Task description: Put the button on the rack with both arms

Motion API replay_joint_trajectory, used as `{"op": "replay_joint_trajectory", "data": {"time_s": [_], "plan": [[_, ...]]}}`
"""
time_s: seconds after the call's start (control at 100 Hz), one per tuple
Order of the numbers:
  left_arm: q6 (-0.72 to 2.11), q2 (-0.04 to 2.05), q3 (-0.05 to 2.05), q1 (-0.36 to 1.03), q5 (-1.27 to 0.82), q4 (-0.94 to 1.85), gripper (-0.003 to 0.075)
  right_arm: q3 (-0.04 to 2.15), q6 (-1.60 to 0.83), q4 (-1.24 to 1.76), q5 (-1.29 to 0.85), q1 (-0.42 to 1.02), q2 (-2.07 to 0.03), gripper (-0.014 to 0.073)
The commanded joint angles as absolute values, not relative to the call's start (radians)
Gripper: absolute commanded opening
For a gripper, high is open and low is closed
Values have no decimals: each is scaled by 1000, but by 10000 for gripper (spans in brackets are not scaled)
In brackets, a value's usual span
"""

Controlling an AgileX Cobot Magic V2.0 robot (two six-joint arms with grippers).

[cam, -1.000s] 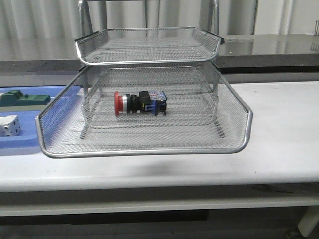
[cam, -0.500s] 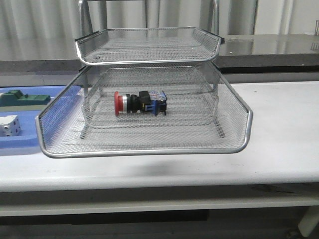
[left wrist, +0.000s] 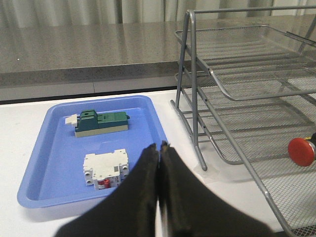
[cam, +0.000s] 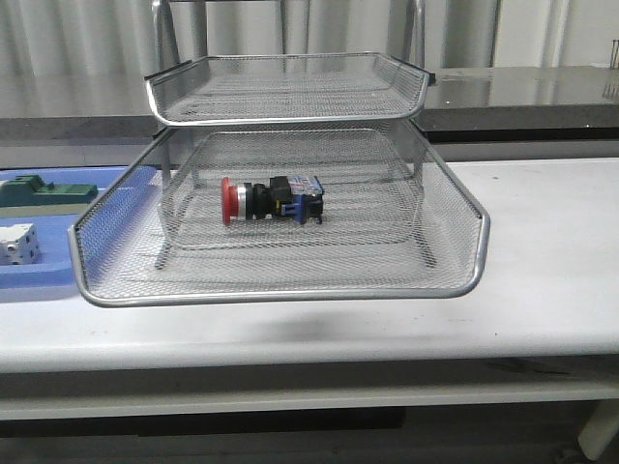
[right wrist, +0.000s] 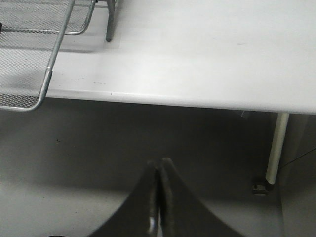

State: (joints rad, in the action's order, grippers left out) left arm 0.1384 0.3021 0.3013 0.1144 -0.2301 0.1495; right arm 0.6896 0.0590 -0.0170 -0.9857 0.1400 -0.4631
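The button [cam: 271,200], red cap to the left and blue block to the right, lies on its side in the lower tray of the silver wire-mesh rack [cam: 280,285]. Its red cap shows in the left wrist view [left wrist: 301,151]. No arm shows in the front view. My left gripper [left wrist: 159,146] is shut and empty, above the near edge of the blue tray beside the rack's left leg [left wrist: 197,123]. My right gripper [right wrist: 160,161] is shut and empty, above the table edge, with the rack's tray corner [right wrist: 47,84] off to one side.
A flat blue plastic tray [left wrist: 39,163] left of the rack holds a green block [left wrist: 101,122] and a white breaker [left wrist: 104,169]; they also show in the front view, the green block [cam: 44,192] and a white dotted cube [cam: 19,244]. A table leg [right wrist: 274,148] stands below the table edge.
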Motion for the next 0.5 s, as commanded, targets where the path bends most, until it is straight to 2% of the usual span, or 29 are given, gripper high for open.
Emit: {"op": "replay_joint_trajectory", "data": {"time_s": [0.0,0.19,0.49], "plan": [[128,308,331,110,-148,159,-21,721,57,-8,-915,139,-469,-67],[128,308,331,110,-148,159,-21,721,57,126,-870,139,-504,-67],[128,308,331,110,-148,159,-21,721,39,345,-845,141,-736,-67]]}}
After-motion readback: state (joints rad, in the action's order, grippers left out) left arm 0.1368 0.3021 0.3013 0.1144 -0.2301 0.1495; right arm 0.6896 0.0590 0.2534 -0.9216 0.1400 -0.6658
